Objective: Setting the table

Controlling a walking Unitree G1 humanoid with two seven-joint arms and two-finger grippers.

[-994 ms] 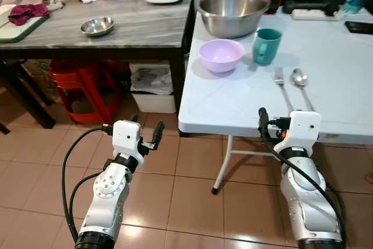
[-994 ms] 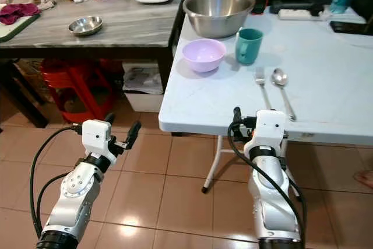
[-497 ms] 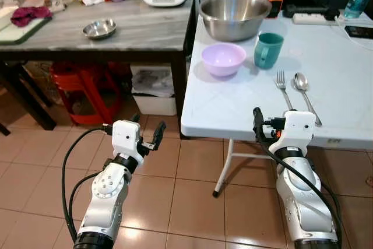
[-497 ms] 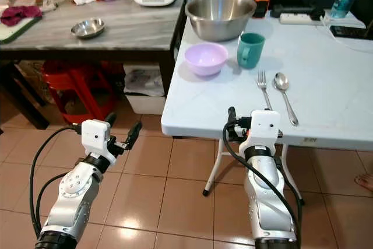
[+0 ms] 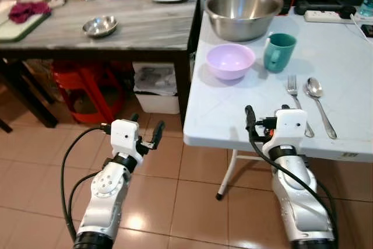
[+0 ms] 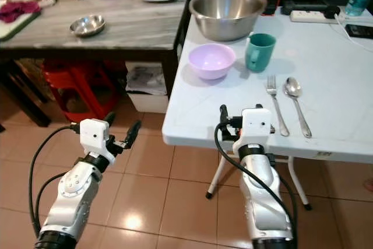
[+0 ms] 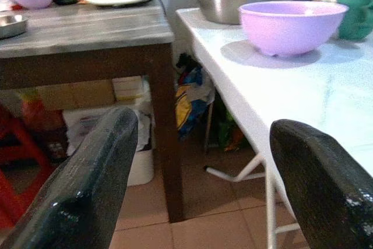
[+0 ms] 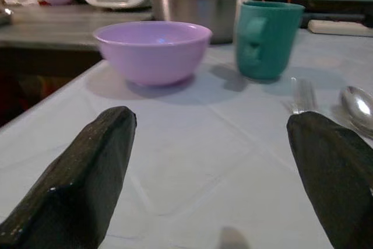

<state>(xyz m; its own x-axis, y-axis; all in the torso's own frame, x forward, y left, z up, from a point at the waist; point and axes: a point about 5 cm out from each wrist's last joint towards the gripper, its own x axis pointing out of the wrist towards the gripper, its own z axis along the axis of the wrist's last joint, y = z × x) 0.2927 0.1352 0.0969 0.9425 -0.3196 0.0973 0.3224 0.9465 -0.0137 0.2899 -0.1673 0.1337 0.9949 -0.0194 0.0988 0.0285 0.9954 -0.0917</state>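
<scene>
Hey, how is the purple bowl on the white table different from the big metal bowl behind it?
The purple bowl is small, matte lilac, apparently plastic; the metal bowl is much larger, shiny steel. The purple bowl sits nearer the robot, beside the teal mug; the metal bowl stands farther back on the white table. Both are upright, round and look empty.

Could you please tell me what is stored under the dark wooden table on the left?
Under the dark wooden table stand a red plastic stool and a white bin holding papers. The space farther back is in shadow and cannot be made out.
</scene>
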